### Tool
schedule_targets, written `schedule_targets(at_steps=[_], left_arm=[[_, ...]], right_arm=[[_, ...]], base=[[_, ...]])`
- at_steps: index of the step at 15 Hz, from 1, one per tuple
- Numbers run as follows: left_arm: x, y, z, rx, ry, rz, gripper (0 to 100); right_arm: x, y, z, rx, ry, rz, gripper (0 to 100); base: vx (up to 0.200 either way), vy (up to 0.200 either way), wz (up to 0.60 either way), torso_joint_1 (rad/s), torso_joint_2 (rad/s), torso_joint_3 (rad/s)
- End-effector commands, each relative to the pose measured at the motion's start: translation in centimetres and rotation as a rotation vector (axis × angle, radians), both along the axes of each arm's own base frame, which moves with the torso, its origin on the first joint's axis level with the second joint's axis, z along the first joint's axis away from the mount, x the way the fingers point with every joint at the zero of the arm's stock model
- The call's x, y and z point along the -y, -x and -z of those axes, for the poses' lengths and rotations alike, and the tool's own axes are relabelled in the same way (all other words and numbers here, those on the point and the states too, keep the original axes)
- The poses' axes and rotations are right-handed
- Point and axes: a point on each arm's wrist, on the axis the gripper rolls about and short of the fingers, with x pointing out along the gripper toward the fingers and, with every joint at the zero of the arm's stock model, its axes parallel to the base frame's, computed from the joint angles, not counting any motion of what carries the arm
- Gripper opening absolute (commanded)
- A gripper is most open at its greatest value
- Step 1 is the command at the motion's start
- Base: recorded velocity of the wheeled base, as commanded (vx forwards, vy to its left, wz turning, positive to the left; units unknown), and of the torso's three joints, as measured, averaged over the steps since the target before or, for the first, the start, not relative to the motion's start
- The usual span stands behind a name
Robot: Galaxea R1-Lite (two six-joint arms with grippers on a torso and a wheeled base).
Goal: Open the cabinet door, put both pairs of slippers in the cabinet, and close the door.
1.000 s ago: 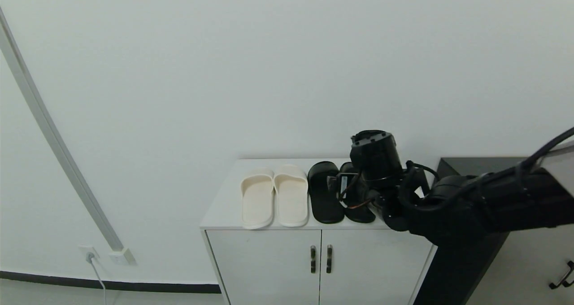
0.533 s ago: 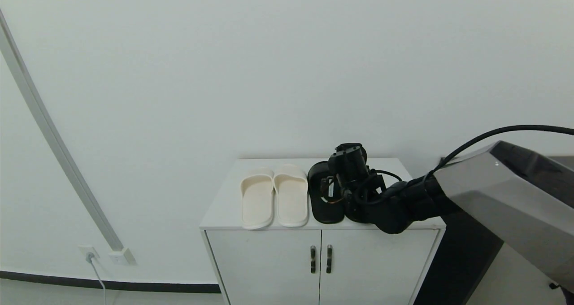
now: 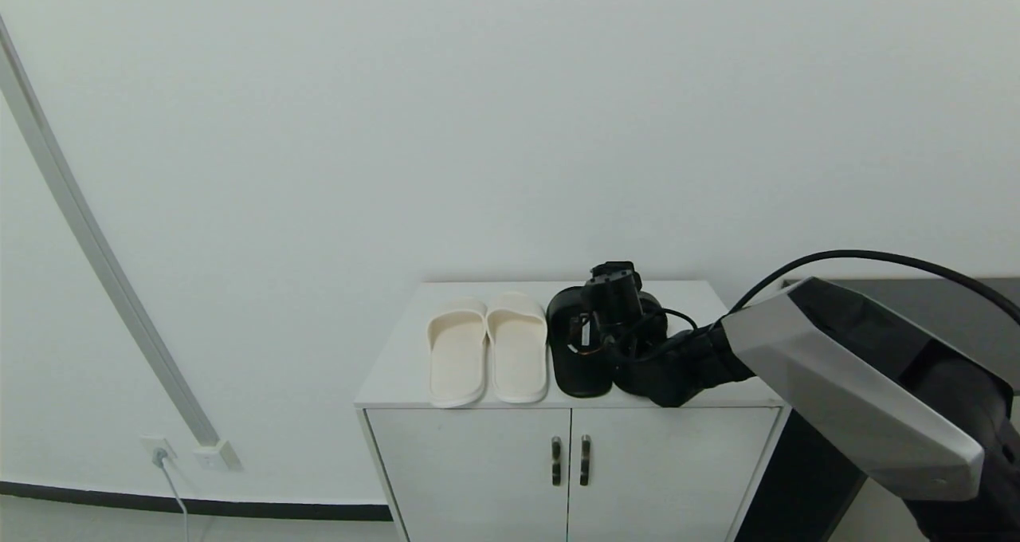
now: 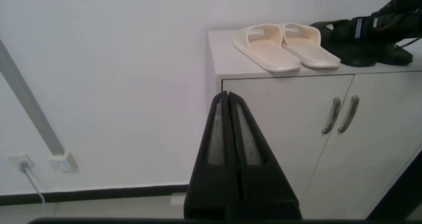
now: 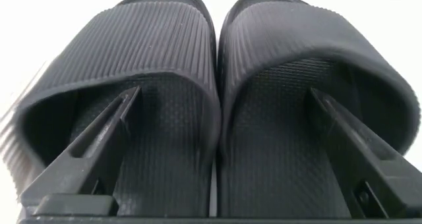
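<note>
Although both pairs of slippers sit on top of the white cabinet (image 3: 394,375), I read its two doors (image 3: 478,478) as shut. The paired vertical handles (image 3: 556,461) stand side by side at the centre seam.

Slipper positions:
- The white slippers (image 3: 488,349) lie side by side on the left half of the top. Their toes point toward the wall and their heels are at the front edge.
- The black slippers (image 3: 575,351) lie just beside them on the right, in the same orientation. I cannot tell whether the two pairs touch.

Right arm: the right gripper (image 5: 224,95) is at the black pair, entering from the right over the cabinet top. Its jaws stand wide apart. One finger (image 5: 99,151) lies inside one black slipper under its ribbed strap. The other finger (image 5: 356,151) lies inside the second slipper under its strap. I cannot tell whether either finger presses on a slipper.

Left arm: the left gripper (image 4: 227,99) is held to the left of the cabinet, well apart from it and above the level of its top. Its fingers are pressed together with nothing between them.

Surroundings:
- A wall socket (image 3: 159,449) sits near the floor on the left.
- A grey cable duct (image 3: 96,247) runs diagonally up the wall from beside the socket.
- A dark unit (image 3: 797,486) stands just beside the cabinet on the right.
</note>
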Motion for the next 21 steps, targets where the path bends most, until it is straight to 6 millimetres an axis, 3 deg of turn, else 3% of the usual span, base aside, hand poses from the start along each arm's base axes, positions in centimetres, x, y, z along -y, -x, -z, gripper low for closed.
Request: schedule_targets(at_steps=[1, 3, 4, 10, 12, 14, 16, 19, 21], left_arm=[[0.0, 0.0, 0.0, 0.0, 0.0, -0.001, 0], [0.0, 0.0, 0.0, 0.0, 0.0, -0.001, 0], [0.0, 0.0, 0.0, 0.0, 0.0, -0.001, 0], [0.0, 0.0, 0.0, 0.0, 0.002, -0.001, 0], [0.0, 0.0, 0.0, 0.0, 0.0, -0.001, 0], [0.0, 0.0, 0.0, 0.0, 0.003, -0.002, 0], [0.0, 0.0, 0.0, 0.0, 0.002, -0.002, 0], [0.0, 0.0, 0.0, 0.0, -0.003, -0.005, 0], [0.0, 0.0, 0.0, 0.0, -0.006, -0.004, 0]], right_arm=[[0.1, -0.6, 0.5, 0.003, 0.006, 0.005, 100], [0.3, -1.2, 0.4, 0.015, 0.003, 0.014, 100], [0.3, -1.5, 0.6, 0.018, 0.003, 0.016, 0], [0.3, -1.5, 1.0, 0.014, 0.004, 0.017, 0], [0.8, -0.8, -1.2, 0.061, -0.021, 0.015, 0], [2.3, 3.0, -4.9, 0.087, 0.002, -0.044, 0], [3.1, 8.2, -7.2, 0.099, -0.004, -0.176, 0], [5.1, 16.5, -8.8, 0.096, -0.001, -0.416, 0], [6.9, 20.5, -9.5, 0.076, -0.011, -0.576, 0]], base=[[0.0, 0.0, 0.0, 0.0, 0.0, 0.0], [0.0, 0.0, 0.0, 0.0, 0.0, 0.0], [0.0, 0.0, 0.0, 0.0, 0.0, 0.0], [0.0, 0.0, 0.0, 0.0, 0.0, 0.0], [0.0, 0.0, 0.0, 0.0, 0.0, 0.0], [0.0, 0.0, 0.0, 0.0, 0.0, 0.0], [0.0, 0.0, 0.0, 0.0, 0.0, 0.0], [0.0, 0.0, 0.0, 0.0, 0.0, 0.0], [0.0, 0.0, 0.0, 0.0, 0.0, 0.0]])
